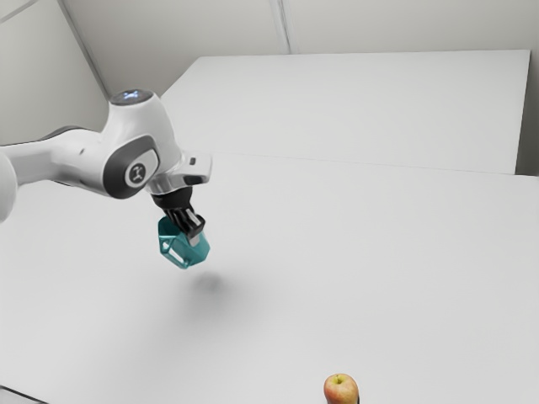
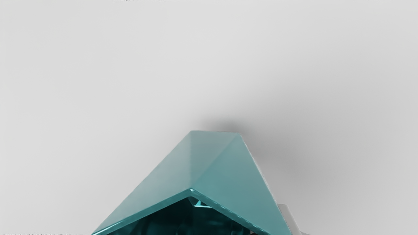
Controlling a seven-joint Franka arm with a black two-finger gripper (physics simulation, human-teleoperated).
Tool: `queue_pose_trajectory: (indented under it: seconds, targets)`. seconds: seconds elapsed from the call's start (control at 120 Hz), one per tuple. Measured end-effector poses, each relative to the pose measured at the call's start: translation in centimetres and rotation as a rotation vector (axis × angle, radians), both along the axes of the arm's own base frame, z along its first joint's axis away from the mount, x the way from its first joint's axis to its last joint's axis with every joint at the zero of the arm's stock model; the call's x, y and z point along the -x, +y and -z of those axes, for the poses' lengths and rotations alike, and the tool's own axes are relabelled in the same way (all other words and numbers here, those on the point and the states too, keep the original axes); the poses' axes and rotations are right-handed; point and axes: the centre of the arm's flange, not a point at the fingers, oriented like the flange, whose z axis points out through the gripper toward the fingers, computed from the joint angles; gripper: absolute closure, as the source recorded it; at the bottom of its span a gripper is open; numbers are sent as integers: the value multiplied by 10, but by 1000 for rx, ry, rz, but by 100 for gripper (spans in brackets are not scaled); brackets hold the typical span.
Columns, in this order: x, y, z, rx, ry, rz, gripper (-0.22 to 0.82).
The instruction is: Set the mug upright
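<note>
**Mug (image 1: 198,254) held tilted above the table (image 1: 379,269)**

The table is white and wide, taking up most of the exterior view, with a pale slab (image 1: 354,109) along its far side. The arm (image 1: 76,158), white with black trim, comes in from the exterior view's left and bends down at the hand. The gripper (image 1: 195,235) points down at a slant and is closed on the mug, its fingers only a little apart. In the wrist view one grey finger (image 2: 288,217) lies along the mug's outer side; the other is too hidden to place.

The mug is teal and faceted (rather like a cut gem, really). It hangs off the table, leaning, not upright, with a soft shadow (image 1: 207,283) on the white surface below. In the wrist view its open rim is on the gripper's side, the inside dark, and its walls narrow away from the gripper.

The apple (image 1: 340,389), red and yellow, sits at the exterior view's bottom edge, well apart from the mug, with something dark just beside it, too small to tell.
</note>
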Motion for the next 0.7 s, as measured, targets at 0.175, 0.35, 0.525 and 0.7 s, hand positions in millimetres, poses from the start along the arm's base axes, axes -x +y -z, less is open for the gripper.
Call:
queue_pose_trajectory:
  seconds: [0.175, 0.35, 0.525, 0.7]
  targets:
    - [-5, -3, 12, -31, -20, -60, 79]
    - [-2, -4, 25, -46, -15, -123, 79]
    - [-2, -5, 39, -53, 2, -178, 79]
    - [-4, -6, 51, -57, 18, -221, 79]
